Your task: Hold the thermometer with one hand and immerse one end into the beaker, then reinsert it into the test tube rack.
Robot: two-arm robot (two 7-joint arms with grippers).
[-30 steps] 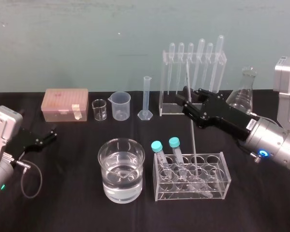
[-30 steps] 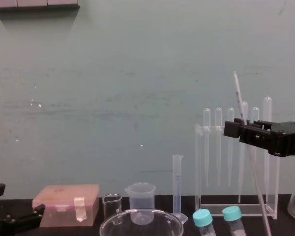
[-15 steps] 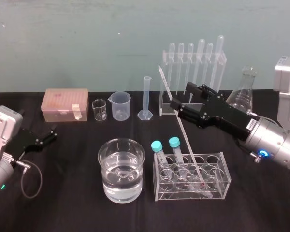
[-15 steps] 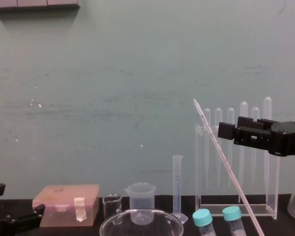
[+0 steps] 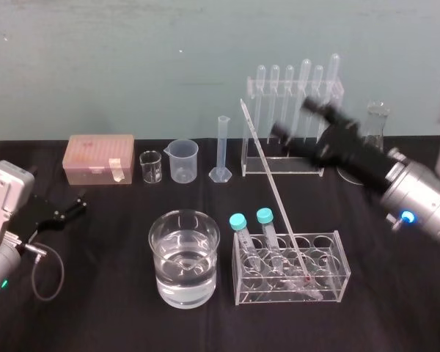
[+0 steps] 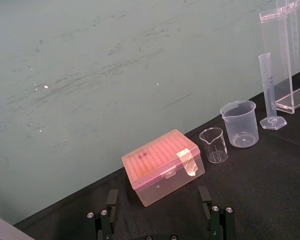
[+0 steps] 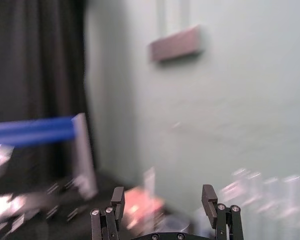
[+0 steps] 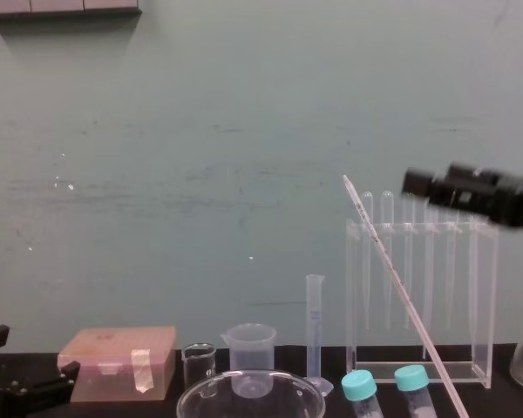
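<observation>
1. In the head view the right pincer [image 5: 293, 119] is hard to make out. It hangs above the back of the desk [image 5: 95, 308], in front of the tall clear frame of pipettes [image 5: 319, 88], and touches nothing.
2. The right wrist view settles its state: the two fingers [image 7: 117, 200] stand wide apart with nothing between them.
3. The chest view cuts off the beaker [image 8: 248, 392] below its rim and the lower end of the thermometer [image 8: 395, 277].
4. The thermometer [image 5: 273, 191] stands free in the low test tube rack [image 5: 330, 282], with no pincer on it.
5. Its long axis leans steeply. The red tip is down inside the rack, seen through the clear wall near the base. The top end points up and back toward the robot's left, crossing the left edge of the pipette frame.
6. Its scale marks are too fine to read.
7. The rack also holds two blue-capped tubes [image 5: 238, 221], just left of the thermometer.
8. The beaker [image 5: 158, 264], partly filled with water, sits just left of the rack and apart from the thermometer.
9. The left pincer [image 5: 77, 205] rests at the desk's left edge, its fingers [image 6: 111, 200] spread wide and empty, facing a pink box [image 6: 162, 165].
</observation>
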